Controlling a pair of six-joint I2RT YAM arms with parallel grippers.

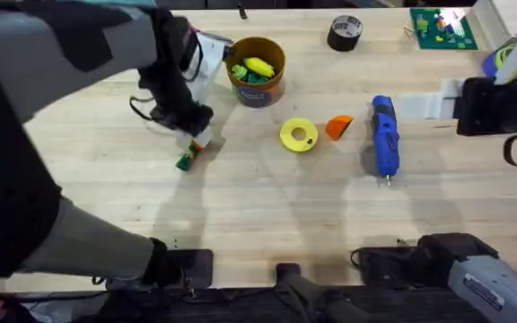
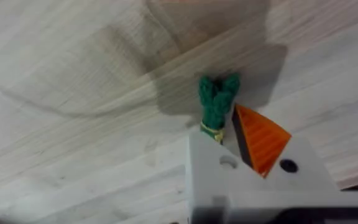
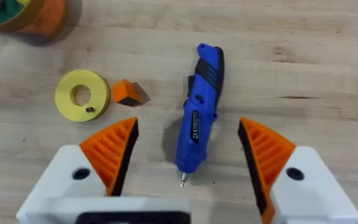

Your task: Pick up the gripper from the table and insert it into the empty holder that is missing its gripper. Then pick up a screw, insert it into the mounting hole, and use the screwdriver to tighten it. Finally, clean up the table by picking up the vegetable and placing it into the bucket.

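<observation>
green leaves poke out from your left gripper [image 2: 224,132], clamped on the vegetable [image 2: 217,106] by its stalk just above the pale wood counter [image 1: 258,215], down-left of the bucket [image 1: 257,82]. your right gripper [image 3: 187,158] hangs with fingers wide apart over the blue screwdriver [image 3: 199,112], near the loose orange gripper [image 3: 129,93] and yellow disc [image 3: 82,95].

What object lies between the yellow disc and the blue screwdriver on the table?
A loose orange gripper wedge lies between the yellow disc and the screwdriver, seen in overhead and right wrist views.
</observation>
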